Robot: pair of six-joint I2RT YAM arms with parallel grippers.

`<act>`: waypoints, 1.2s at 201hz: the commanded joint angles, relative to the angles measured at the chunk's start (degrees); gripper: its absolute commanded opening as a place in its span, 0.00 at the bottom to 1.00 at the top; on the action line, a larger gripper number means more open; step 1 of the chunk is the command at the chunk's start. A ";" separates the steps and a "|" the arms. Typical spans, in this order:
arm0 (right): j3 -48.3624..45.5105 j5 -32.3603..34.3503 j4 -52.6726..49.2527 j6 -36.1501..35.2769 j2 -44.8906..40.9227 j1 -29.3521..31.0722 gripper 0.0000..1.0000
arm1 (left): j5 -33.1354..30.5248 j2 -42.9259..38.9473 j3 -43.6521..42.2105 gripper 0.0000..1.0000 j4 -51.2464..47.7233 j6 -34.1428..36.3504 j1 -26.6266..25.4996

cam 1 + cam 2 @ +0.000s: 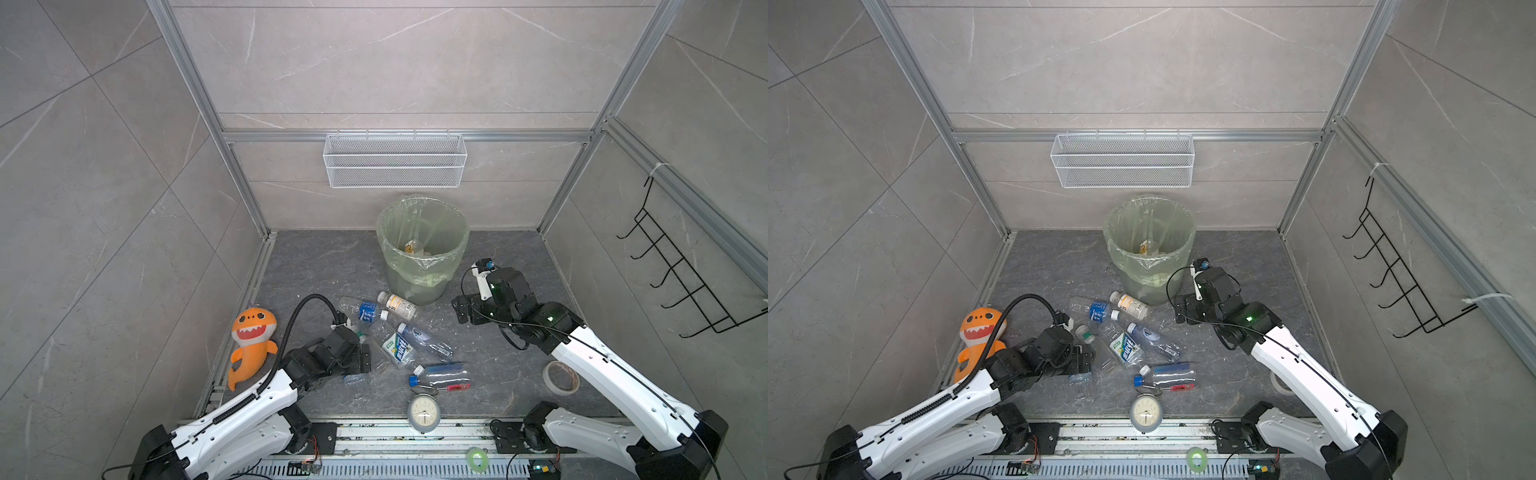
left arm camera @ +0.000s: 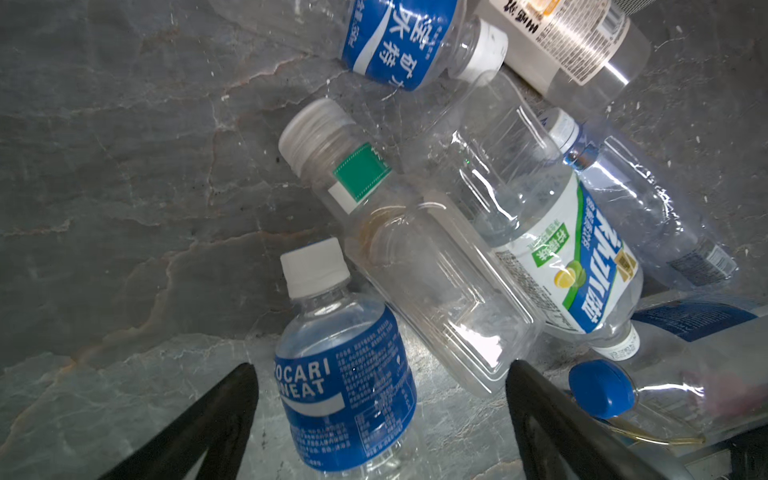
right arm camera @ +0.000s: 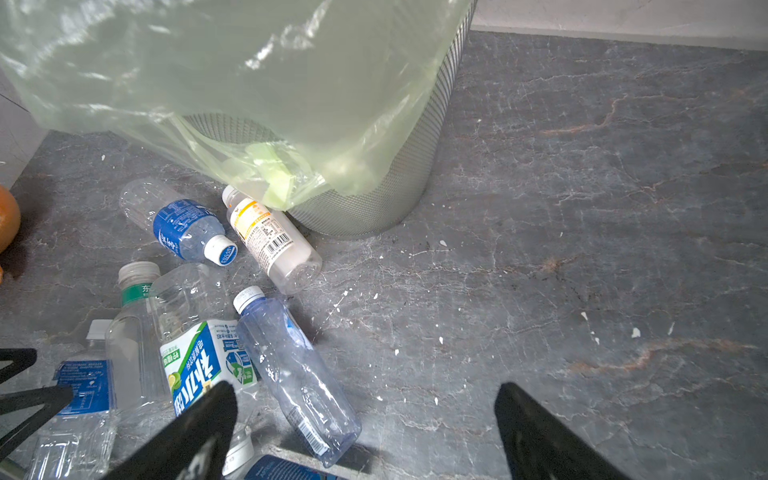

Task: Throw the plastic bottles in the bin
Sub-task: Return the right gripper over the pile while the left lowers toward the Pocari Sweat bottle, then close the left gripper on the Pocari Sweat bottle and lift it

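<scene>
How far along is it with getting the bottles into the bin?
Early. Done: at least one bottle lies in the bin. In hand: nothing gripped; the left hand is open around the Pocari Sweat bottle, the right hand open and empty near the bin. Left: about eight bottles on the floor, among them the yellow-labelled bottle by the bin's foot.

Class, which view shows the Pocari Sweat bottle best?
The left wrist view: the Pocari Sweat bottle lies close, label readable, white cap showing. The right wrist view catches it at the frame's edge; in both top views the left arm mostly hides it.
</scene>
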 commanded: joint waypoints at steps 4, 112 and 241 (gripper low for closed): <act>-1.30 0.76 0.44 1.24 -0.87 0.48 0.99 | -4.28 0.57 1.30 0.94 -3.81 -7.34 -2.46; -3.41 0.50 1.28 1.05 -0.36 0.47 0.98 | -4.49 3.83 -5.85 0.86 1.61 -13.61 -5.41; -4.56 0.40 2.02 1.51 0.50 0.45 0.97 | -2.48 12.20 -7.90 0.76 8.28 -12.91 -5.35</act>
